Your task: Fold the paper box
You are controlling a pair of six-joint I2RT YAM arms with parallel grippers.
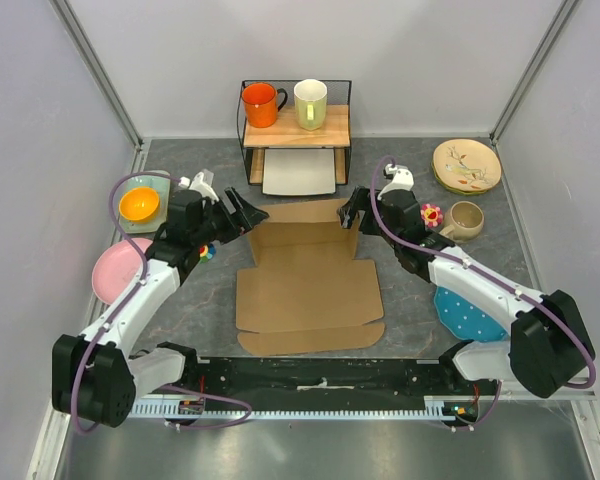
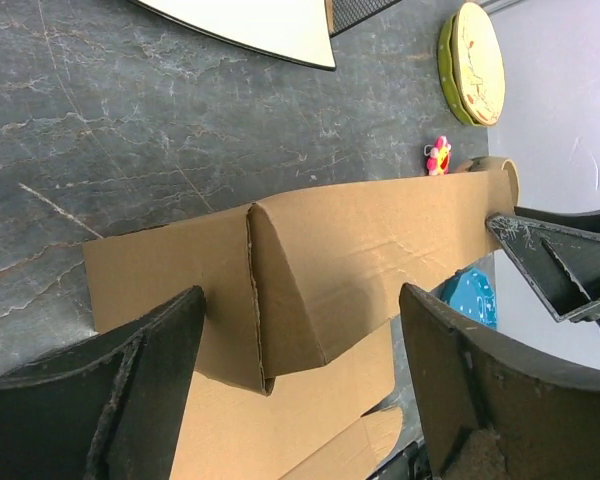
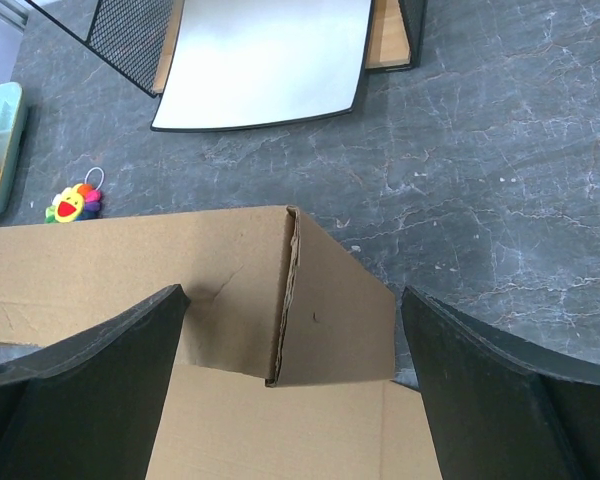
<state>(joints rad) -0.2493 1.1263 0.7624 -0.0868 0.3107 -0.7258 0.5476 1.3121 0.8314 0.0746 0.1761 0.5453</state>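
Note:
The paper box (image 1: 310,290) is a brown cardboard sheet lying mid-table, its base and front flap flat and its back wall (image 1: 298,222) raised. A side flap is bent forward at each end of that wall. My left gripper (image 1: 252,214) is open at the wall's left end. In the left wrist view its jaws (image 2: 302,300) straddle the folded corner (image 2: 280,290) without touching it. My right gripper (image 1: 352,210) is open at the right end. In the right wrist view it (image 3: 292,300) straddles the other corner flap (image 3: 335,320), again with gaps on both sides.
Behind the box a wire shelf (image 1: 295,125) holds an orange mug (image 1: 261,104) and a pale mug (image 1: 310,103), over a white tray (image 1: 300,172). Left: an orange bowl (image 1: 139,204) and a pink plate (image 1: 115,270). Right: a beige plate (image 1: 467,165), a cup (image 1: 466,219), a flower toy (image 1: 432,213) and a blue dotted plate (image 1: 468,312).

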